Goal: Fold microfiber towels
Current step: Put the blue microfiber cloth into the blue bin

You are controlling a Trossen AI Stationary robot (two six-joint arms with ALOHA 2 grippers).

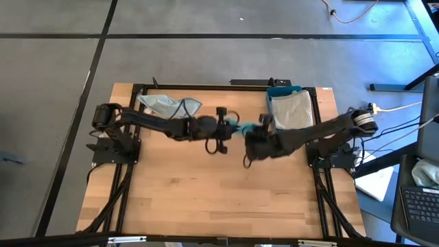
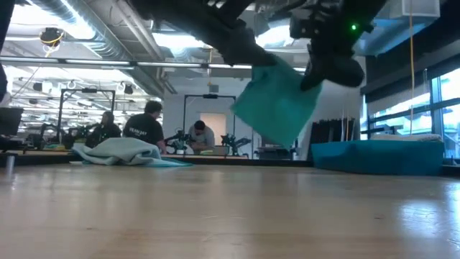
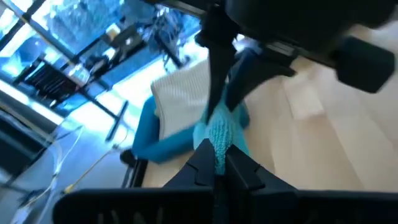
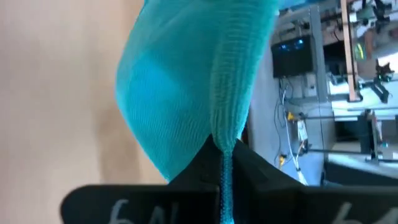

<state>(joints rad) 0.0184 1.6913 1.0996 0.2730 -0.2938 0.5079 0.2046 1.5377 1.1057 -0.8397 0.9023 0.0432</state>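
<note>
From above, the left gripper [image 1: 232,128] and the right gripper [image 1: 252,132] meet just above the centre of the wooden table [image 1: 206,199], each pinched shut on an edge of a teal microfiber towel [image 1: 243,128] stretched between them. At about eleven o'clock from the centre a loose heap of pale towels [image 1: 168,105] lies near the far edge, and at about one o'clock a blue tray [image 1: 282,90] holds a folded light grey towel [image 1: 291,110]. At table height, the teal towel [image 2: 277,101] hangs clear of the tabletop [image 2: 230,216] beneath the dark arms, the pale heap [image 2: 122,151] at nine o'clock and the tray [image 2: 377,156] at three o'clock (people sit in the room behind). In the left wrist view, that arm's fingers [image 3: 239,171] are clamped together on a bunched teal edge [image 3: 217,134], with the other arm's gripper [image 3: 227,93] gripping the cloth farther off and the grey towel [image 3: 183,93] in its tray [image 3: 155,140] beyond. In the right wrist view, its fingers [image 4: 255,168] are closed on the towel's hem, the teal cloth [image 4: 180,87] ballooning ahead over bare wood [image 4: 56,93].
</note>
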